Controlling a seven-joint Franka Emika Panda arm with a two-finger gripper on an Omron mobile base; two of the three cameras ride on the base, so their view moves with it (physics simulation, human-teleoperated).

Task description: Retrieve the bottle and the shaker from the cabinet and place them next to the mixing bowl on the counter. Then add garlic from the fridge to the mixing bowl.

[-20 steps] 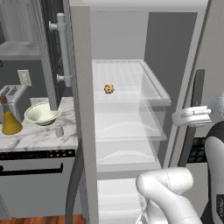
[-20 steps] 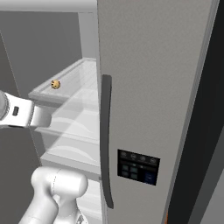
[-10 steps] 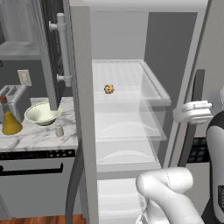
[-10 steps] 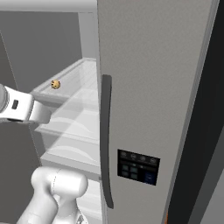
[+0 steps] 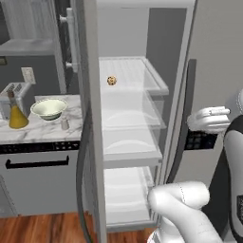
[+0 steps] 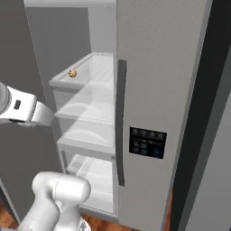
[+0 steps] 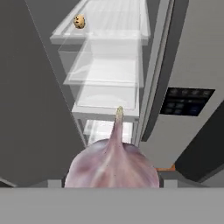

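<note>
Bottle (image 5: 17, 115) and shaker (image 5: 65, 124) sit by the bowl (image 5: 48, 108), so we're nearly done. Our claw grips the garlic (image 7: 113, 162) outside the fridge (image 5: 142, 118); it goes left next.

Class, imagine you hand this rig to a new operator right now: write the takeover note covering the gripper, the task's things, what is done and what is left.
Gripper: shut on the garlic, outside the open fridge.
Bottle and shaker stand on the counter beside the mixing bowl.
Done: bottle and shaker placed; garlic picked up.
Left: carry the garlic to the mixing bowl and release it inside.
A speckled egg lies on the fridge's top shelf; leave it.
</note>
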